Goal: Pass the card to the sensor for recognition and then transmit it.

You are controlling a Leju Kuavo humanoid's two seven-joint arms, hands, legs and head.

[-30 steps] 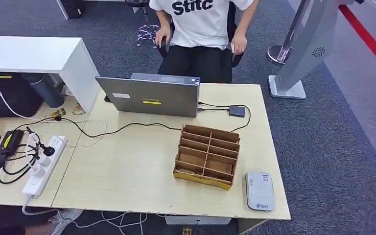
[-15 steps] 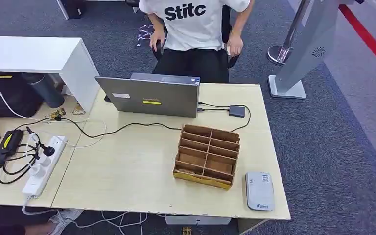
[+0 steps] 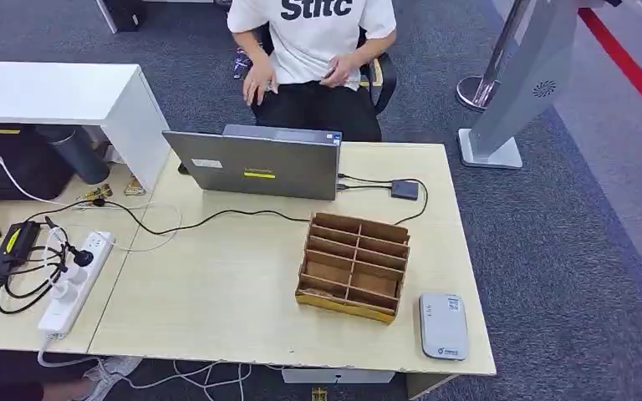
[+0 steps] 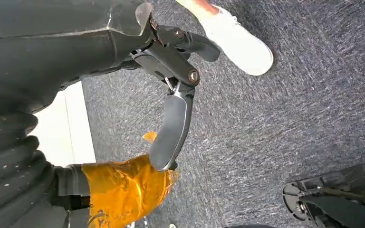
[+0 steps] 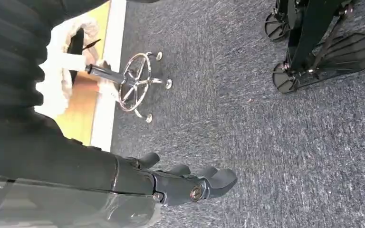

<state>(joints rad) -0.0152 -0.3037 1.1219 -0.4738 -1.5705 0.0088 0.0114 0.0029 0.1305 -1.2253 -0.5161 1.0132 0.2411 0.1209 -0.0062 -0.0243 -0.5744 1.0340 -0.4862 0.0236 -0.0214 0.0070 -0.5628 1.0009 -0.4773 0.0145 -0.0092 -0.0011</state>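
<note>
A grey card sensor (image 3: pixel 443 326) lies flat on the light wooden desk (image 3: pixel 217 292), at its near right corner. Just left of it stands a wooden compartment box (image 3: pixel 354 266), whose slots look empty from here. In the left wrist view my left hand (image 4: pixel 171 80) hangs over dark carpet, fingers apart and holding nothing, with orange tape (image 4: pixel 123 190) wrapped near its base. My right hand (image 5: pixel 180 183) likewise hangs above the carpet, its fingers stretched out and empty.
A grey laptop (image 3: pixel 255 167) stands at the desk's far edge, with a person (image 3: pixel 313 50) seated behind it. A small adapter (image 3: pixel 404 190) and cables lie beside it. A power strip (image 3: pixel 73 282) sits at the left. A grey stand (image 3: pixel 510 92) rises at the back right.
The person behind the desk has shifted to the left and brought both hands from the chair arms toward the lap. Desk items have not moved.
</note>
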